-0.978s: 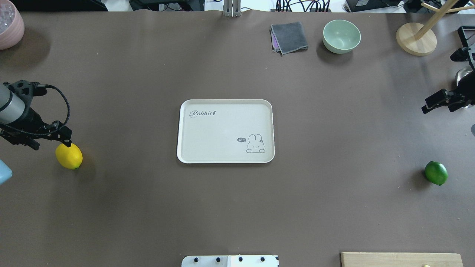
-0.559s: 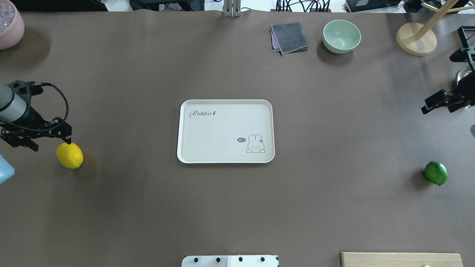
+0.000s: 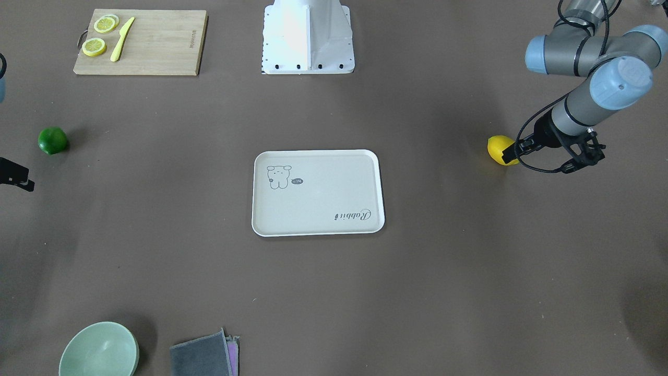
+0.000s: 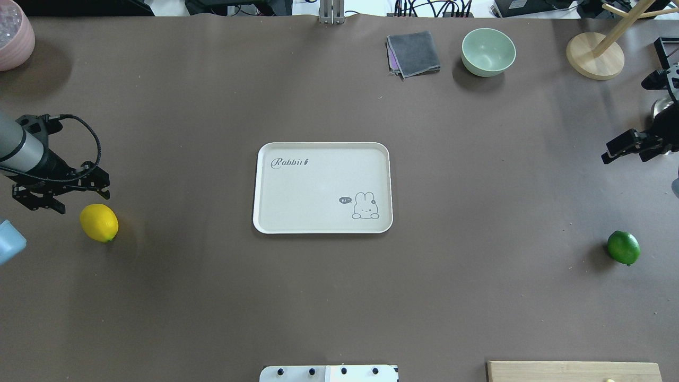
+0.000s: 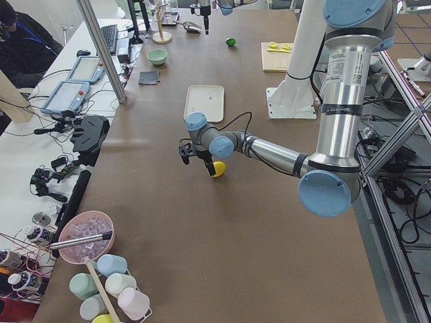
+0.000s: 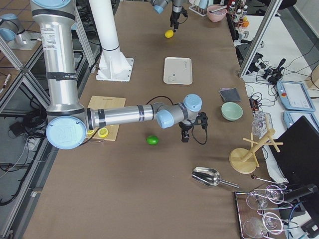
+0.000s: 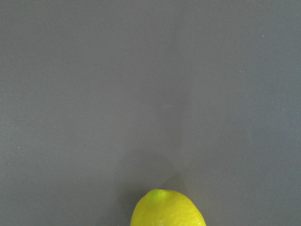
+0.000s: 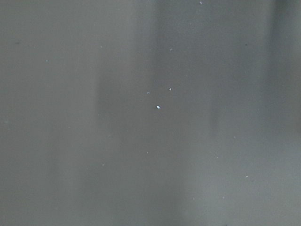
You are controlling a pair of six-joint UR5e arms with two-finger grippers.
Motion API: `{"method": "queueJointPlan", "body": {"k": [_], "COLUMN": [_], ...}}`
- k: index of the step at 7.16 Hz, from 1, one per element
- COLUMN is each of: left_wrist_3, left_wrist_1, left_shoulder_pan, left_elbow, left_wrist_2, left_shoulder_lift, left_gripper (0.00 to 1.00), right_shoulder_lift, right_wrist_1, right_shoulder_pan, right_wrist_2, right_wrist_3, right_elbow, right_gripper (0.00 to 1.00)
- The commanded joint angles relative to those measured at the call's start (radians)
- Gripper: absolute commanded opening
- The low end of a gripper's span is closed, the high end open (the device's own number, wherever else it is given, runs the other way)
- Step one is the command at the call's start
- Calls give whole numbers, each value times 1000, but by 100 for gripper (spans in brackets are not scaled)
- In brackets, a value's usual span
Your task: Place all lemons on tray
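Observation:
The bright yellow lemon [image 4: 99,223] lies on the brown table at the left, also in the front view [image 3: 499,149] and at the bottom edge of the left wrist view [image 7: 168,209]. My left gripper [image 4: 80,200] is open and empty, just beyond the lemon and clear of it. The dark green lemon [image 4: 623,247] lies at the right, also in the front view [image 3: 52,140]. My right gripper [image 4: 636,146] is partly cut off at the right edge, looks open and empty, well beyond the green lemon. The cream tray [image 4: 257,185] with "Rabbit" script sits empty at the centre.
A green bowl [image 4: 488,51], a folded grey cloth [image 4: 414,53] and a wooden stand [image 4: 594,55] are at the far right. A pink bowl [image 4: 13,37] is far left. A cutting board [image 3: 140,42] with lemon slices and a yellow knife lies near my base [image 3: 308,36].
My left gripper has moved a little away from the yellow lemon, its fingertip no longer over the fruit. The lemon and the right arm have barely moved.

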Motion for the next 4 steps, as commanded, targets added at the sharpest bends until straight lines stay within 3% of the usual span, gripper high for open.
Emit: {"method": "queueJointPlan", "body": {"k": [1,4], "left_wrist_3": [-21,-47], "left_wrist_1": [-51,-85], "left_shoulder_pan": [5,48], "left_elbow": [29,32], "left_wrist_2": [-46,-77], "left_shoulder_lift": [2,9], "left_gripper": [97,97], "right_shoulder_lift": [0,0], "right_wrist_1": [0,-2], "right_shoulder_pan": [-2,-5], "right_wrist_2": [1,-2], "right_wrist_3": [0,0], "right_elbow": [-2,-3], "right_gripper": [100,100]}}
